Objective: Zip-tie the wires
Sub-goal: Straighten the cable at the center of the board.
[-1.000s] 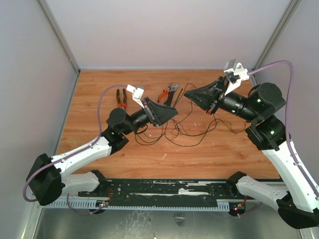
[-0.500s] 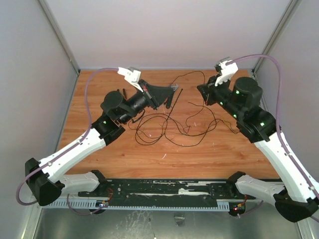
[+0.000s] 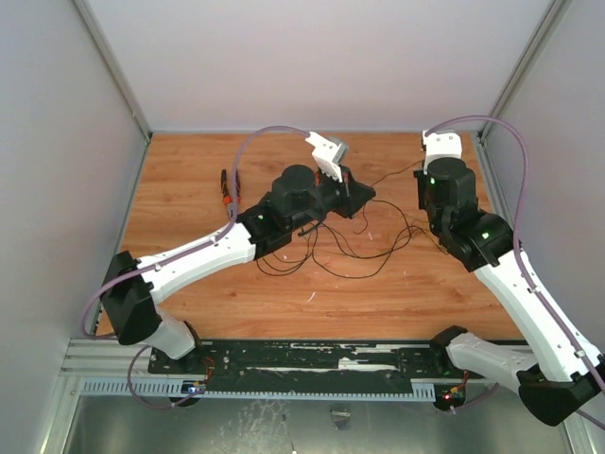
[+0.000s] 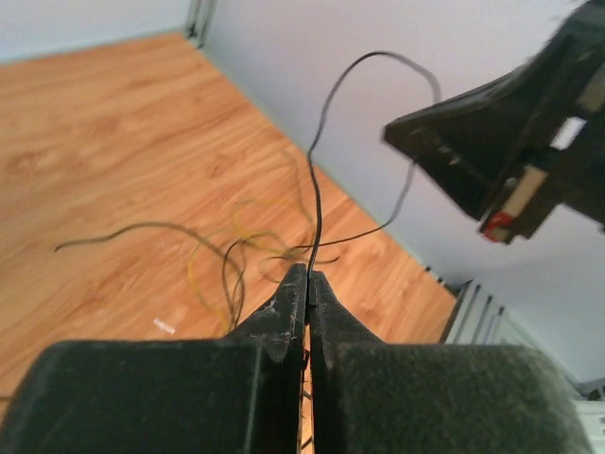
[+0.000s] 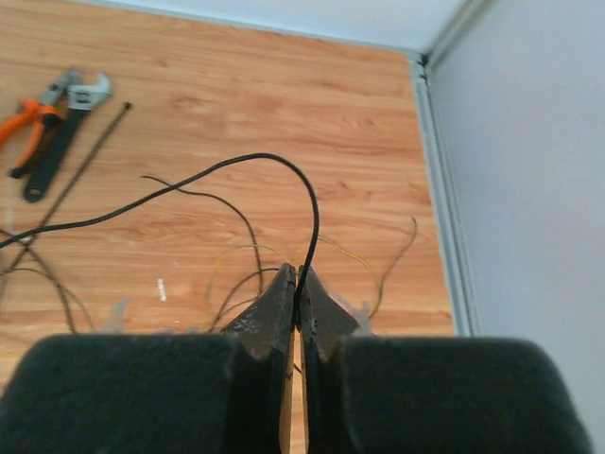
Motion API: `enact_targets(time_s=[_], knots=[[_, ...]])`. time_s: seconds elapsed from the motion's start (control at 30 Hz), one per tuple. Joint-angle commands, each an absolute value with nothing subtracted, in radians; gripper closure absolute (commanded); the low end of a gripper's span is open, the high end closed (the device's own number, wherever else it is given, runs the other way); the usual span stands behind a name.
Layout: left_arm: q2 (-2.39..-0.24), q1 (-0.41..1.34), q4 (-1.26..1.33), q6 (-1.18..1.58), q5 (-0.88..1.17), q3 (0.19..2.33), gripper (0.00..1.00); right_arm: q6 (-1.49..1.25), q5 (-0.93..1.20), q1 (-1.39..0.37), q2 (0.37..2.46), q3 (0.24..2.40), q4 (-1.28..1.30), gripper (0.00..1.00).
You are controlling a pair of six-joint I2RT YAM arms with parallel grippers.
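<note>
Left gripper (image 4: 307, 284) and right gripper (image 5: 296, 284) each pinch a strand of the wires (image 4: 313, 194). The rest is looped on the table (image 3: 189, 180). Zip tie (image 5: 90, 156) lies untouched. Risk: a strand slips out, or pulling tightens tangles.

Wood-grain tabletop (image 3: 170, 170), pale grey walls (image 3: 312, 57) around, metal corner posts (image 3: 113, 71).

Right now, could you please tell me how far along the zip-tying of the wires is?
Done: only the pickup. In hand: the left gripper and the right gripper are each shut on a strand of the wires. Left: the rest sprawls in loose loops on the table, unbundled, and the zip tie lies untouched beside the wrench, so gathering and tying remain.
</note>
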State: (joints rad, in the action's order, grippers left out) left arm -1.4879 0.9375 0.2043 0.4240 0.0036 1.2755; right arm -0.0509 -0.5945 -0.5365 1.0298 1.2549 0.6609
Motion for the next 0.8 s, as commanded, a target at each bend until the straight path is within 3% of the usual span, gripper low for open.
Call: enact_targets(time_s=[0.0, 0.13, 0.3, 0.43, 0.77], knots=[[-1.491, 0.939, 0.168, 0.419, -0.091, 1.298, 1.00, -0.014, -0.657, -0.489, 1.031, 1.178, 0.659, 0.97], [-1.475, 0.918, 0.133, 0.429, -0.149, 1.200, 1.00, -0.004, -0.573, -0.469, 1.147, 1.048, 0.612, 0.90], [-1.453, 0.813, 0.122, 0.522, -0.057, 1.008, 1.00, -0.048, -0.464, -0.464, 1.326, 0.987, 0.537, 0.94], [-1.396, 0.780, 0.125, 0.521, -0.067, 0.913, 1.00, -0.051, -0.383, -0.464, 1.387, 0.993, 0.501, 0.91], [-1.296, 0.710, 0.071, 0.533, -0.086, 0.803, 1.00, -0.047, -0.285, -0.464, 1.374, 1.011, 0.489, 0.51]])
